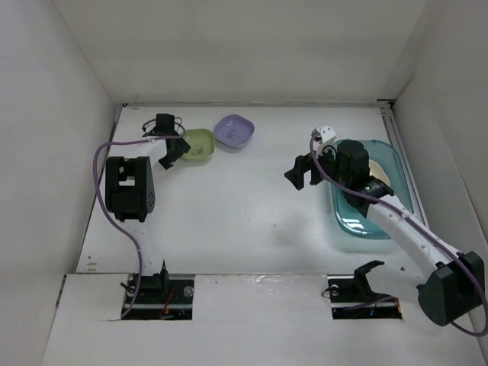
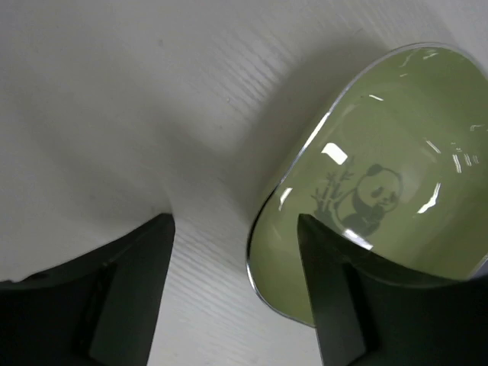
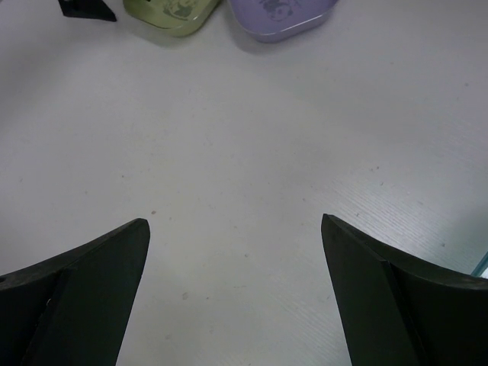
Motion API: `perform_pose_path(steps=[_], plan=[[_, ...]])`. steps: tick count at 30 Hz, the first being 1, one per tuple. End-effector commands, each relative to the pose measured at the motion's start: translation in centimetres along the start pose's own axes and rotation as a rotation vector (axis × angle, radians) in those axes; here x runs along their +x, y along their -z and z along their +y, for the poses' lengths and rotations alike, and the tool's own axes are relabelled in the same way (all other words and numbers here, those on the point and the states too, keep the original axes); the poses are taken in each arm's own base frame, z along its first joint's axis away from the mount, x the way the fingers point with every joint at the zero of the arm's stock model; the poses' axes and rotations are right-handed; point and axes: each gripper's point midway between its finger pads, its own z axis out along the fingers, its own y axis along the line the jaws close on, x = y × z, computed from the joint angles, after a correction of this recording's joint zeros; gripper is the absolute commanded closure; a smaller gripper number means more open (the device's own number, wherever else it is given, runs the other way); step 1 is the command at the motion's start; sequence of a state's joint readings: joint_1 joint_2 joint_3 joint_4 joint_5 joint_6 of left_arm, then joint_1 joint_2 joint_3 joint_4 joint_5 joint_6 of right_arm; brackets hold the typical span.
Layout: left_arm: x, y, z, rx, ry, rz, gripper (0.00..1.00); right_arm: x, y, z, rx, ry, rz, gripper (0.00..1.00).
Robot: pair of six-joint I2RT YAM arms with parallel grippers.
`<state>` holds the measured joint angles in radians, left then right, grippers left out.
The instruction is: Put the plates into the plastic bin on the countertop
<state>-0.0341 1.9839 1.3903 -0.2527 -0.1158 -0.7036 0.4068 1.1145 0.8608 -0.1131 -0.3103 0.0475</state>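
A green plate [image 1: 198,144] with a panda print and a lavender plate [image 1: 234,130] lie side by side at the back of the white countertop [image 1: 244,206]. My left gripper [image 1: 177,149] is open at the green plate's left edge. In the left wrist view the left gripper [image 2: 236,229] has one finger over the inside of the green plate [image 2: 396,137] and the other over the table, with the rim between them. My right gripper [image 1: 303,174] is open and empty just left of the teal plastic bin [image 1: 352,227]. A cream plate [image 1: 380,172] shows inside the bin, mostly hidden by the arm.
White walls close in the table on three sides. The right wrist view shows bare table between the open fingers of the right gripper [image 3: 235,229], the green plate [image 3: 171,14] and lavender plate [image 3: 282,15] far ahead, and a sliver of the bin [image 3: 483,264] at the right.
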Motion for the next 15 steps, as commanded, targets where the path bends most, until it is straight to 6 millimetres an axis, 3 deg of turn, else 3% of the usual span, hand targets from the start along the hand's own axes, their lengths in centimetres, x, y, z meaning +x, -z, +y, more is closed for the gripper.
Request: perform_pose_path(steps=[1, 2, 4, 5, 8, 11, 12, 13, 15], plan=[[-1.1, -0.1, -0.4, -0.020, 0.011, -0.017, 0.43, -1.5, -0.7, 0.2, -0.016, 0.043, -0.058, 0.00], [-1.2, -0.8, 0.2, -0.064, 0.025, -0.023, 0.60, -1.5, -0.7, 0.3, -0.025, 0.043, -0.058, 0.00], [-0.7, -1.4, 1.5, -0.137, 0.024, -0.009, 0.81, -1.4, -0.9, 0.3, -0.025, 0.034, -0.058, 0.00], [-0.8, -1.9, 1.6, -0.174, 0.019, -0.023, 0.97, -1.4, -1.0, 0.6, -0.034, 0.037, -0.056, 0.00], [0.0, -1.5, 3.9, -0.290, 0.052, -0.011, 1.00, -1.3, -1.3, 0.9, -0.043, 0.040, -0.055, 0.00], [-1.7, 2.1, 6.1, -0.375, 0.138, -0.133, 1.00, -1.1, -2.2, 1.7, -0.067, 0.053, -0.034, 0.00], [-3.5, 4.7, 6.1, -0.362, 0.176, -0.215, 1.00, -1.2, -2.5, 1.9, -0.063, 0.068, -0.034, 0.00], [-3.0, 5.6, 7.2, -0.374, 0.173, -0.221, 1.00, -1.6, -2.9, 2.9, -0.072, 0.093, -0.038, 0.00], [-3.6, 7.8, 5.2, -0.278, 0.108, -0.274, 1.00, -1.8, -3.8, 3.9, -0.086, 0.115, -0.034, 0.00]])
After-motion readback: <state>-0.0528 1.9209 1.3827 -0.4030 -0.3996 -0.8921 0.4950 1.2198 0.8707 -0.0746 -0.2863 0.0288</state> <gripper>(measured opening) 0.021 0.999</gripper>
